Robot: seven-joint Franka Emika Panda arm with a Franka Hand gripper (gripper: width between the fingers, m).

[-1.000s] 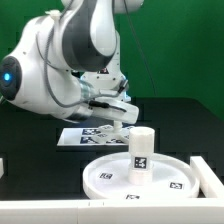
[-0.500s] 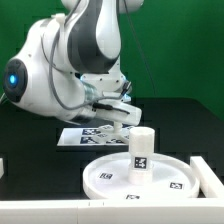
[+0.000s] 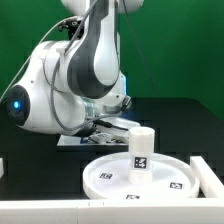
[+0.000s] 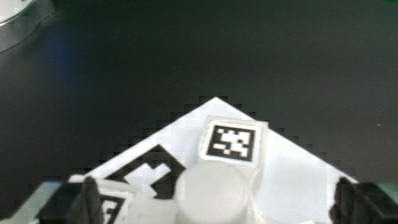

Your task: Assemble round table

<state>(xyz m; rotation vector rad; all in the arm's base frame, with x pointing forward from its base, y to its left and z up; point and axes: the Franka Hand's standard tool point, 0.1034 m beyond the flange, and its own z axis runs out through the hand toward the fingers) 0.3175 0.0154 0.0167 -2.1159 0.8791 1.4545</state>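
Note:
The large white round disc [image 3: 140, 178] lies at the front with the short post [image 3: 142, 148] upright on it. My gripper [image 3: 118, 128] is low over the table just behind the disc, at the marker board [image 3: 75, 140]. In the wrist view the gripper [image 4: 217, 205] is open, its dark fingers [image 4: 71, 205] wide apart. Between them lies a white rounded piece carrying a tag, seemingly an arm of the cross-shaped foot [image 4: 217, 185]. There is a gap to each finger. A pale curved edge shows in one corner.
The marker board's corner [image 4: 294, 165] lies under the white piece on the black table. A plain white block [image 3: 210, 175] stands at the exterior view's right beside the disc. A white ledge [image 3: 40, 208] runs along the front.
The arm has swung down and toward the exterior view's right. The gripper has dropped lower over the marker board. The disc and post have not moved.

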